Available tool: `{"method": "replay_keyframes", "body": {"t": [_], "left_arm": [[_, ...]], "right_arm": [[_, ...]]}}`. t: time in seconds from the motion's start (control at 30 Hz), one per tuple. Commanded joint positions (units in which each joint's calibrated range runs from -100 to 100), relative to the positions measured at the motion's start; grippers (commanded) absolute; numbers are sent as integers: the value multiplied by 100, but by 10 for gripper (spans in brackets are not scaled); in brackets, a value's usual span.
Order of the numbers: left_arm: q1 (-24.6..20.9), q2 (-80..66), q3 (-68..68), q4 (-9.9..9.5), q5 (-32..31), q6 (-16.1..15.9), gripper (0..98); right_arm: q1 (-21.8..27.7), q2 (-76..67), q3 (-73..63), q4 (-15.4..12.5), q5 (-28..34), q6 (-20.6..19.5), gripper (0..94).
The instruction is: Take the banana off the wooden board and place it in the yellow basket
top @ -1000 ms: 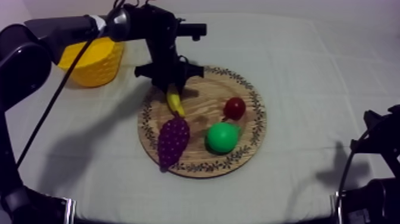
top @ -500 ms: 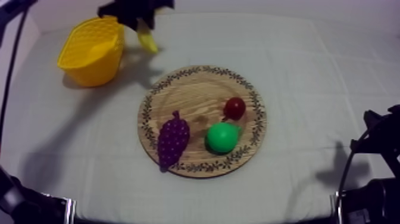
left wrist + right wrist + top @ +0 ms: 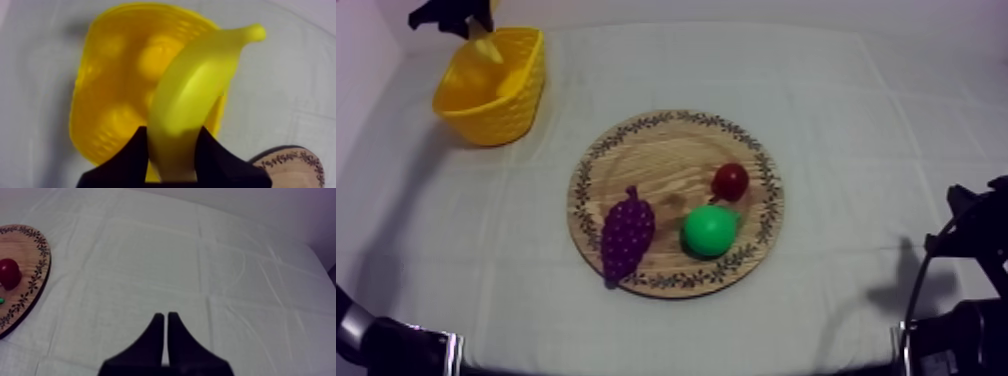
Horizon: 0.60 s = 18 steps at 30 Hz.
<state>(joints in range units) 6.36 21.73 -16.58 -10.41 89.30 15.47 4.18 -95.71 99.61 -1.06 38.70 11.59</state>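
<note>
Left tool [image 3: 172, 134] is gripping the banana [image 3: 200, 85] at its lower end, its two black fingers [image 3: 131, 155] pressing on opposite sides, so that the fruit is projecting forward past the fingertips with its stem tip leading. This end grip is leaving most of the banana's length free, which should let it drop clear once the tool opens.

In the top view the left tool [image 3: 451, 12] is hanging at the far left corner of the desk [image 3: 856, 120], and the banana [image 3: 483, 47] is dangling over the open mouth of the yellow basket [image 3: 508, 115]. The banana is clear of the wooden board [image 3: 666, 165] and is not yet lying inside the basket. In the left wrist view the basket [image 3: 100, 100] is sitting directly beneath the fruit, so alignment appears adequate for release.

Judged stage: transport nearly complete, release pending.

The bunch of grapes [image 3: 626, 232], pear [image 3: 709, 230] and small red fruit [image 3: 730, 181] are lying on the board, well apart from the basket, and are posing no obstruction.

Right tool [image 3: 166, 319] is resting over bare cloth beside the board, its fingers [image 3: 152, 338] pressed together as a narrow wedge and holding nothing, out of the working path.
</note>
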Motion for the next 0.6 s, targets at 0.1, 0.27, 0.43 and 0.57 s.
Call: {"method": "replay_keyframes", "body": {"t": [0.1,0.27,0.43,0.57], "left_arm": [[-210,209,354,14,-359,6,276],[-305,482,452,33,-661,29,272],[-373,742,471,79,-905,43,288],[-400,1001,486,145,-1180,-6,305]], "right_arm": [[3,-5,5,1,1,1,4],[3,-5,5,1,1,1,4],[3,-5,5,1,1,1,4],[3,-5,5,1,1,1,4]]}}
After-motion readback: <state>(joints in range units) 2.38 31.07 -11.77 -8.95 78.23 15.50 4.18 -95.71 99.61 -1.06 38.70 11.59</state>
